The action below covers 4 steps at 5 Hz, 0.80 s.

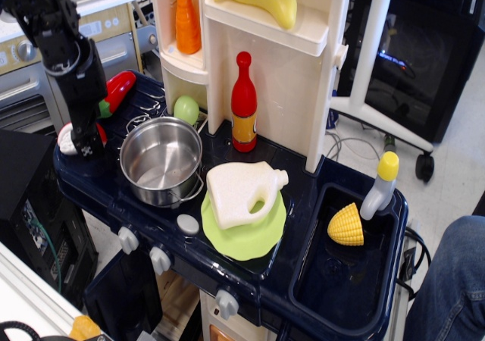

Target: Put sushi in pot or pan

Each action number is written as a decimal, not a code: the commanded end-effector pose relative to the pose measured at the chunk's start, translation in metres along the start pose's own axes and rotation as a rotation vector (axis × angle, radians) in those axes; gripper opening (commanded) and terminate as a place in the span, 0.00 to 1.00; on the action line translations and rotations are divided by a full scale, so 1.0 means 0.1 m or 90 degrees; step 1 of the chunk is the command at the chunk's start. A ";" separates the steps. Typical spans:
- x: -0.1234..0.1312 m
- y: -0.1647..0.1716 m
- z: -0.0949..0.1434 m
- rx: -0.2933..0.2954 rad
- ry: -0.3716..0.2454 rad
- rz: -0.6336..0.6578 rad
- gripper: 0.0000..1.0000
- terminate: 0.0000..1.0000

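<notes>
The sushi (67,139), red on a white base, lies on the dark blue toy stove's far left corner, left of the pot (161,159). The pot is shiny steel, upright and holds nothing. My gripper (86,145) points down and sits right on the sushi, covering its middle; only the white left end and a red strip on the right show. The fingers are black and I cannot make out whether they are closed on it. The sushi looks to be resting on the stove top.
A red pepper (116,92) lies just behind the gripper. A green ball (186,109) and a red bottle (244,102) stand behind the pot. A white jug (242,192) lies on a light-green plate (246,242) to its right. Corn (346,224) is in the sink.
</notes>
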State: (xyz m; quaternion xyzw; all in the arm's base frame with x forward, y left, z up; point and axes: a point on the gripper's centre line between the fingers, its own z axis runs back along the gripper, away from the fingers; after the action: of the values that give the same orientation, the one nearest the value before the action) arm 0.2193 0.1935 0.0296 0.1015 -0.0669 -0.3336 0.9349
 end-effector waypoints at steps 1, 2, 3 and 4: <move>-0.02 0.04 0.05 0.015 -0.009 0.006 1.00 0.00; 0.00 0.03 0.05 0.022 -0.005 0.024 0.00 0.00; 0.01 0.06 0.16 0.005 0.003 0.029 0.00 0.00; 0.10 0.01 0.53 0.000 0.037 0.066 0.00 0.00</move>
State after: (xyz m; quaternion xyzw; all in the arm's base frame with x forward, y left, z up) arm 0.2070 0.1700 0.0756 0.0884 -0.0250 -0.2769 0.9565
